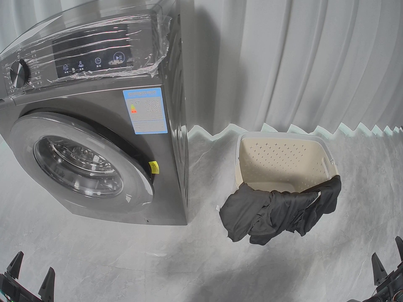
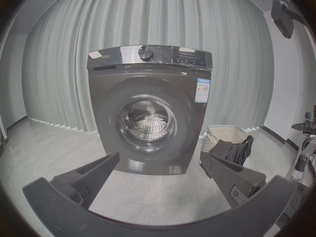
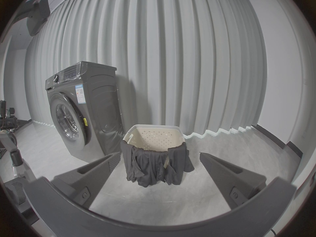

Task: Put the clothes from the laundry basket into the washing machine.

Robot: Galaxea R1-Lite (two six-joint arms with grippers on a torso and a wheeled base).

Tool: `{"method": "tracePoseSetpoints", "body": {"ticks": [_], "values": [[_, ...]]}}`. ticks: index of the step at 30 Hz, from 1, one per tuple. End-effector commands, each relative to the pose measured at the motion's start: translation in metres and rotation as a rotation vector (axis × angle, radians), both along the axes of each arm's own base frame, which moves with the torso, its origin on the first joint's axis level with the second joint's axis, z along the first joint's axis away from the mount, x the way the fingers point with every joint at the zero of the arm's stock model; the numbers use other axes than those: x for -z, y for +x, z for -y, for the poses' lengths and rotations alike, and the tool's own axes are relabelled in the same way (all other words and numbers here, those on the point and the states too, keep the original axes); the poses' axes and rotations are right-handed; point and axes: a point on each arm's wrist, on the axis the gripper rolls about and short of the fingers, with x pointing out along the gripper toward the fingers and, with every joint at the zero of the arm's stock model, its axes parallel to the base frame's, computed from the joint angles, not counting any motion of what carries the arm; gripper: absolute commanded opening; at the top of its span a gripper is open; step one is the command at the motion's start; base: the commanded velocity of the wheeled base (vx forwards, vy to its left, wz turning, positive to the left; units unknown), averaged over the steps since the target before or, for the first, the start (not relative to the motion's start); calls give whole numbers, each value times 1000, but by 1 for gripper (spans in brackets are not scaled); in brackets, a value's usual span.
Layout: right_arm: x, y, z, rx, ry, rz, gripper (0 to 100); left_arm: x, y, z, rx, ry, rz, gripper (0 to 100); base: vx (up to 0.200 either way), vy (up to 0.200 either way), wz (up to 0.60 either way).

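Head view: a soft, light dark garment point(image 1: 275, 214) is draped over the near rim of the laundry basket point(image 1: 285, 160) and is judged best pinched at its bunched middle. The left gripper point(image 1: 34, 261) and right gripper point(image 1: 386, 247) are spread, empty.

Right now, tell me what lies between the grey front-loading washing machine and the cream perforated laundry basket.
Only bare grey floor separates the grey washing machine from the cream plastic laundry basket; the head view shows it.

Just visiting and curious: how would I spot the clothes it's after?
Find the grey washing machine against the white curtain; beside it stands a cream laundry basket. The clothes are the dark grey bundle draped over its near rim, the only soft, crumpled thing there.
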Motion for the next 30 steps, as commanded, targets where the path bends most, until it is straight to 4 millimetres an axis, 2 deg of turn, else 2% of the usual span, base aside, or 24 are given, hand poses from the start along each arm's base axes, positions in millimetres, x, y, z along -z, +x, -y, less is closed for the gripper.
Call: {"method": "tracePoseSetpoints", "body": {"ticks": [1, 30], "values": [[5, 0, 0, -1, 0, -1, 100, 4, 0, 0, 1, -1, 0, 100, 0, 200, 0], [5, 0, 0, -1, 0, -1, 100, 4, 0, 0, 0, -1, 0, 100, 0, 200, 0]]}}
